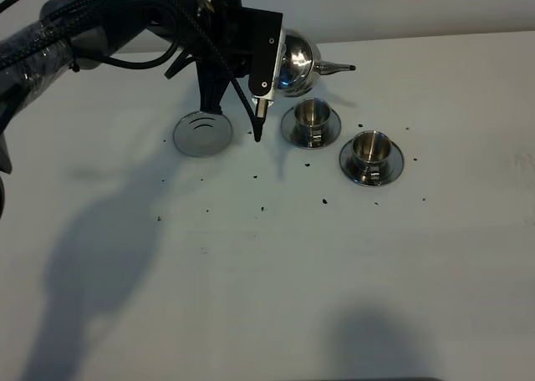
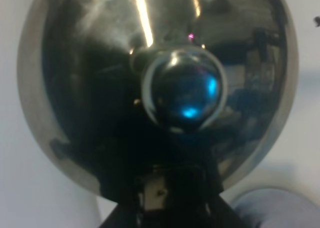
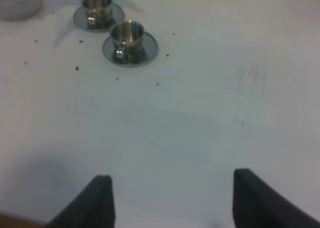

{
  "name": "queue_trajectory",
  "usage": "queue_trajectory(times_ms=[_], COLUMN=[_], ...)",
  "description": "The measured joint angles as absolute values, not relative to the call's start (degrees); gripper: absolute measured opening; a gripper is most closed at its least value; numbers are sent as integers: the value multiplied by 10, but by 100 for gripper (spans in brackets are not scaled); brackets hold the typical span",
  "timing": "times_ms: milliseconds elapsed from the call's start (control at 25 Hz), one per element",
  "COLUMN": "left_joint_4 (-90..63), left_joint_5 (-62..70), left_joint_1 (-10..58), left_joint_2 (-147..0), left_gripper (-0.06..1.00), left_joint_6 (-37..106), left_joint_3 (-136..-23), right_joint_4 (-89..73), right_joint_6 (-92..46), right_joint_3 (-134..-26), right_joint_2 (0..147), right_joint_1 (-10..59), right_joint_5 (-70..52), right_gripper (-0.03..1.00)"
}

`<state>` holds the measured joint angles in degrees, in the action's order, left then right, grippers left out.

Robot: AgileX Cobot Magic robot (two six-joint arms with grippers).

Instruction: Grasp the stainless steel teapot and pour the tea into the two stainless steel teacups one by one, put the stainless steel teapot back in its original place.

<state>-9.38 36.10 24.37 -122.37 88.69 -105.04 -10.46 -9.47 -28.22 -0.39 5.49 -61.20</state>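
Note:
My left gripper (image 1: 261, 105) is shut on the handle side of the stainless steel teapot (image 1: 298, 62) and holds it off the table, behind the nearer-left teacup (image 1: 312, 114). Its spout (image 1: 338, 67) points right. In the left wrist view the teapot (image 2: 90, 88) fills the frame, lid knob (image 2: 182, 90) in the middle, with the gripper (image 2: 170, 198) at the edge. The second teacup (image 1: 371, 149) stands on its saucer to the right. The round steel coaster (image 1: 203, 134) lies bare. Both cups (image 3: 98, 5) (image 3: 127, 35) show in the right wrist view. My right gripper (image 3: 170, 198) is open and empty. No tea shows.
Small black specks (image 1: 323, 201) lie scattered on the white table (image 1: 267, 272) around the cups and coaster. The left arm (image 1: 100, 30) with its cables reaches in from the upper left and casts a wide shadow over the left front of the table.

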Motion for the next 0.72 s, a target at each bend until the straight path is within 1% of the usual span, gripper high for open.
queue_trajectory(times_ms=[320,720], left_joint_4=[-92,-23], left_joint_5=[331,254], left_joint_1=[269,284], left_joint_2=[-1229,-1257], left_gripper=[22,22], left_joint_6=[929,931], left_joint_3=[-1050,-1050], right_joint_4=[-105,-105], right_joint_6=[-95,-95], right_joint_3=[-282,-282], right_joint_2=[-4,-4], right_joint_1=[55,55], right_joint_5=[-612,-612], right_gripper=[50,50])
